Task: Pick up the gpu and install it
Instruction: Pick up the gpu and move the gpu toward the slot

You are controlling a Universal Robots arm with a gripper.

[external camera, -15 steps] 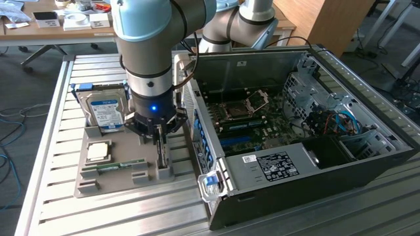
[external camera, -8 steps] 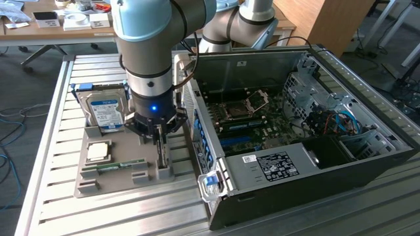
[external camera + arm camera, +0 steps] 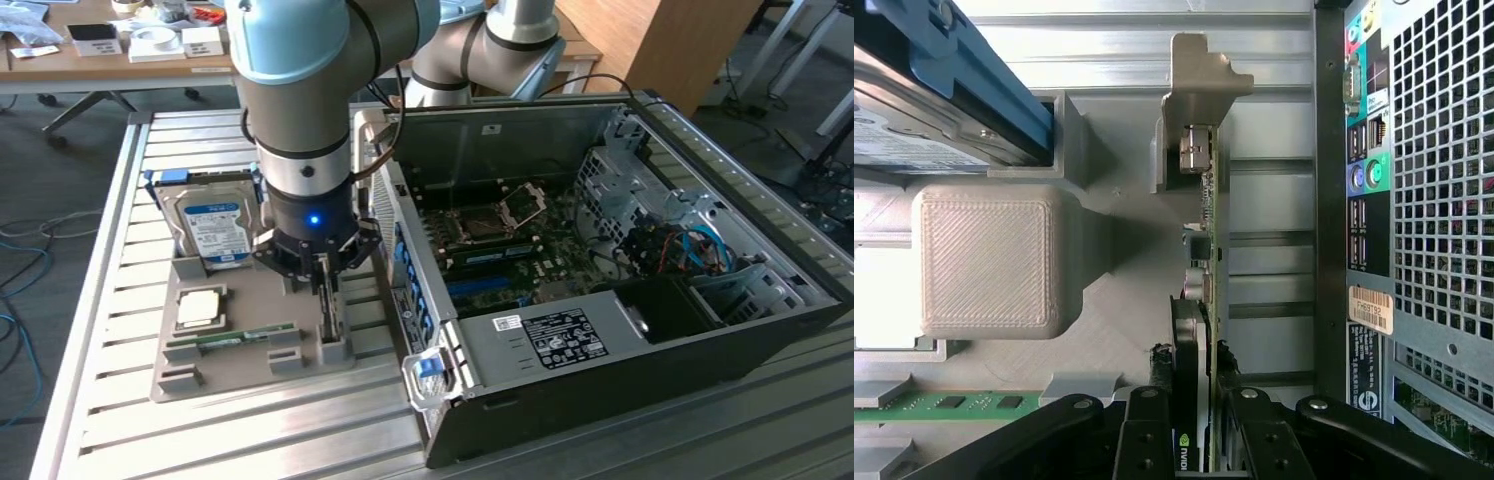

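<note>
Your gripper (image 3: 324, 272) sits low over the grey tray (image 3: 180, 368). Its fingers (image 3: 1152, 420) press on both faces of the gpu (image 3: 1191, 410). No gap shows in the wrist view, so log it as clamped on the card.

- The gpu stands on edge in its tray slots, directly under the hand. Its far end rests in a notched grey post (image 3: 1199, 90).
- Tray contents, all off the hand toward the exterior view's left:
  - The hard drive (image 3: 214, 225) stands upright in its slot (blue-white label facing out).
  - A square processor chip (image 3: 200, 308) lies flat in a recess.
  - A green RAM stick (image 3: 247, 338) stands on its long edge in its slots, nearest the hand.
- The computer case (image 3: 747, 340) lies just beside the hand toward the exterior view's right, with its side panel off.
- Inside the case, the motherboard (image 3: 507, 235) faces up and a power supply (image 3: 561, 335) fills one corner. Blue cables (image 3: 694, 245) run near the drive bays.
- The case's perforated rear panel (image 3: 1444, 200) runs alongside the card, close but apart.
</note>
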